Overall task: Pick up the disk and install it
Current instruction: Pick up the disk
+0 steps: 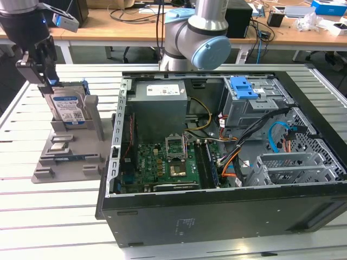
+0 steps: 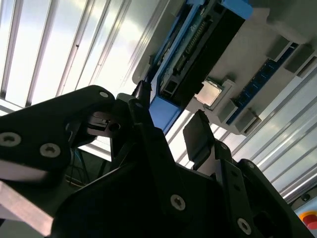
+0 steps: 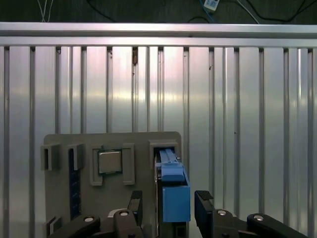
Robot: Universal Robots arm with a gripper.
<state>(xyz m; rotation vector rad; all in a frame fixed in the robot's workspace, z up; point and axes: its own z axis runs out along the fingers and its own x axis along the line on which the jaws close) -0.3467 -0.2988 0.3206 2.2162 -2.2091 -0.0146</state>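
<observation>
Gripper (image 3: 167,212) jaws are open and straddle the top edge of the disk (image 3: 174,191). In the first wrist view the blue carrier frame sits between the two fingers (image 3: 203,210), with a thin gap on one side and a wider one on the other; no pad contact that I can see. The second wrist view agrees: the carrier's blue end is in the gap and both fingers are clear of it. The disk is not lifted. It stands on edge, upright, in its slot in the grey stand (image 3: 64,193), directly under the jaws. In the exterior view the jaws are at the disk's upper corner on that view's left, and the white-and-blue label (image 1: 70,108) faces the camera. A square silver chip (image 3: 109,161) lies flat in a pocket of the stand, just beside the disk slot and outside the jaws. The stand rests on the slatted aluminium table (image 3: 237,99). The open PC case (image 1: 227,208) is well apart from the jaws, toward the exterior view's right. Inside it, the grey drive cage (image 1: 257,105) with its blue handle (image 1: 242,88) sits at the back right corner in that view.
</observation>
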